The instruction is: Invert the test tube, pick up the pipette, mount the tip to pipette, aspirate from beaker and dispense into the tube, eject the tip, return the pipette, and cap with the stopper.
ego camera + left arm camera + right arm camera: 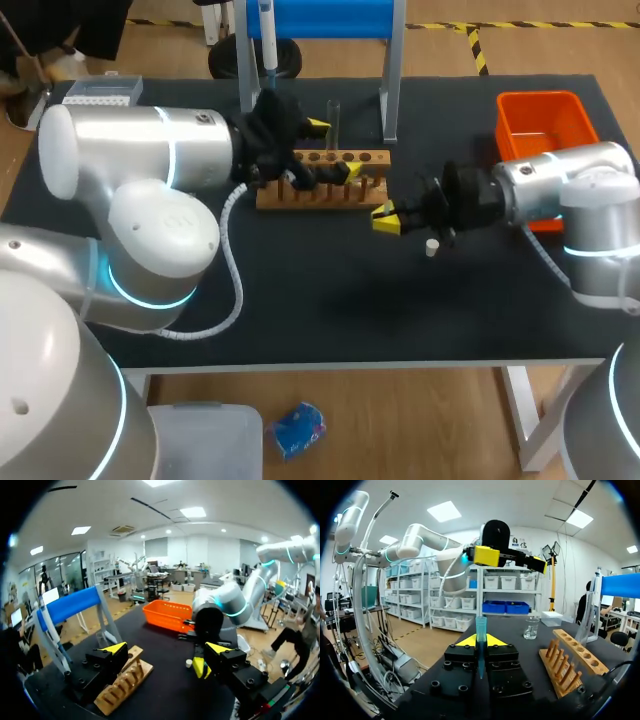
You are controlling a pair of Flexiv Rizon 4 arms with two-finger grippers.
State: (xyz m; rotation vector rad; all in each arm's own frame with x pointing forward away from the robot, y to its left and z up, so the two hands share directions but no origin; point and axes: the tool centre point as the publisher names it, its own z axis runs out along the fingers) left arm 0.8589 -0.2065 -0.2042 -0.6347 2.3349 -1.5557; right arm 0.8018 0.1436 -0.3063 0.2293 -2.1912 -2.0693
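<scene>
Left hand (163, 652) hangs spread over the wooden rack (325, 182), a clear test tube (334, 115) standing just beside its fingers. Right hand (480, 641), pinching what appears to be a blue pipette tip (480, 627), sits beside the rack's end, near a white stopper (432, 247) on the desk (300, 310); an orange bin (540, 120) lies behind its arm.

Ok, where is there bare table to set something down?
The wide front strip of table, between wooden rack and near edge, is bare. Crowded around the rack: left gripper over it, right gripper holding a pipette tip at its end, white stopper beside.
</scene>
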